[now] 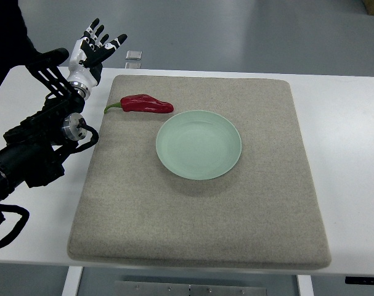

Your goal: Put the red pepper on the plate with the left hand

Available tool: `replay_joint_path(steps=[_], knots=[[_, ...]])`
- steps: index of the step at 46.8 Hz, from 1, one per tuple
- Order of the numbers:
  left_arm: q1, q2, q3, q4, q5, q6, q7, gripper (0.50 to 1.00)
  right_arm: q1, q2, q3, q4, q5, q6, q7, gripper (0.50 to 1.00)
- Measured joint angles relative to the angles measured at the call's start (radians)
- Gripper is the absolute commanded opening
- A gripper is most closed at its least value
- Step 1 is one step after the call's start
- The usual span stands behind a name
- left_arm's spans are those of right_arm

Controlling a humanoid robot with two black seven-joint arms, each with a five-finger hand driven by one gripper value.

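Note:
A red pepper [146, 103] with a green stem lies on the grey mat, just beyond the upper left rim of the pale green plate [174, 161]. The plate holds nothing. My left hand [95, 48] is raised at the upper left, above the table's far left corner, its fingers spread and holding nothing. It is up and to the left of the pepper, clear of it. The black left arm runs down to the picture's left edge.
A grey felt mat [248, 209] covers most of the white table [353, 154]. A small clear object [134, 56] sits at the table's far edge, right of the hand.

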Motion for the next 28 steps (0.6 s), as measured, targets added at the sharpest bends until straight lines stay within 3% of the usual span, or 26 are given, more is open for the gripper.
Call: replay_joint_path(steps=[28], knots=[[0.005,0.000,-0.003,0.009,-0.014,0.003,-0.001,0.996,0.000,0.000,0.000,0.000,0.000,0.000,0.000,0.932]])
